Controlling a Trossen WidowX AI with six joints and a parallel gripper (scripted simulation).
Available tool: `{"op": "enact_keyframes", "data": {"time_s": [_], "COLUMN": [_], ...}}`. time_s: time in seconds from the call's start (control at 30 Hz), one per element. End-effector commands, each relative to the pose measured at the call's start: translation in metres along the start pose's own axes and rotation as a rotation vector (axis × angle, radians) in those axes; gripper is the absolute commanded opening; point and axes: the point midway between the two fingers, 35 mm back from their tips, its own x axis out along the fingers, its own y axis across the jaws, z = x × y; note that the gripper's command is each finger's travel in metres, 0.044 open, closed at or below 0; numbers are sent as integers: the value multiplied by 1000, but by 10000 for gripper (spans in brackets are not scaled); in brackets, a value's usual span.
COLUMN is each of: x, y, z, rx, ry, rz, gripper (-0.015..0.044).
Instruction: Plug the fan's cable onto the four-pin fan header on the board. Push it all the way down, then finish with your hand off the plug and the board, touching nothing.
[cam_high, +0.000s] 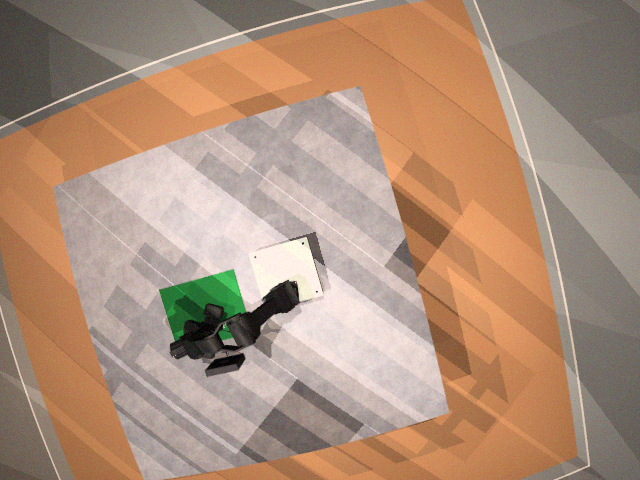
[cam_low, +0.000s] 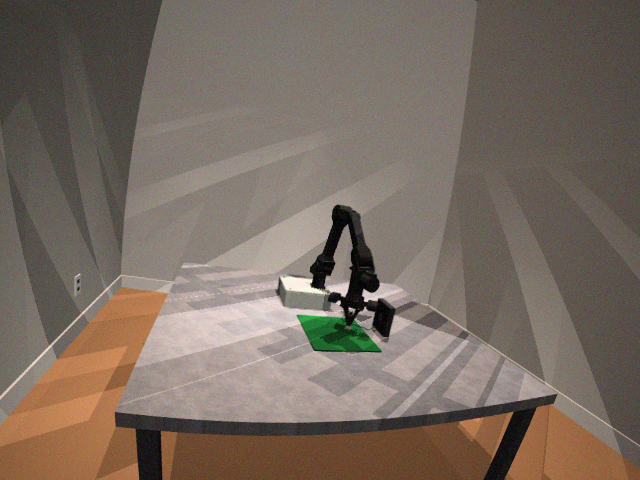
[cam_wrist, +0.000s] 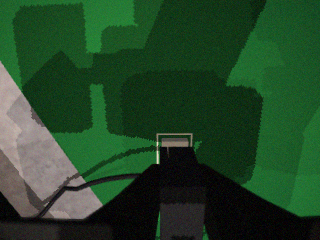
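Note:
The green board (cam_high: 222, 281) (cam_low: 321, 342) (cam_wrist: 300, 95) lies flat on the table. The four-pin header (cam_wrist: 174, 134) is a small pale outline in the wrist view, with a beige inside. My gripper (cam_low: 348, 323) (cam_wrist: 177, 172) is shut on the black plug (cam_wrist: 178, 156), over the header's near part. The plug covers that part; the far wall and a strip inside show. How high the plug stands over the header, or whether it touches, I cannot tell. The black cable (cam_wrist: 115, 177) runs left from the plug. The fan (cam_high: 225, 364) (cam_low: 383, 317) is a dark block beside the board.
A pale box (cam_high: 281, 263) (cam_low: 303, 298) with small dark dots on its top stands beside the board, under the arm's base. The grey table (cam_high: 330, 170) (cam_low: 222, 361) carries everything. Hard-edged shadows cross the board and table. The arm hides part of the board in the top view.

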Motion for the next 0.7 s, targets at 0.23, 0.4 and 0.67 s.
{"op": "enact_keyframes", "data": {"time_s": [0.23,0.4,0.67], "x": [8,11,8], "y": [0,0,0], "z": [1,0,0], "rx": [7,7,0], "ry": [-3,-3,-2], "rz": [-2,-2,-2], "gripper": [0,0,184]}}
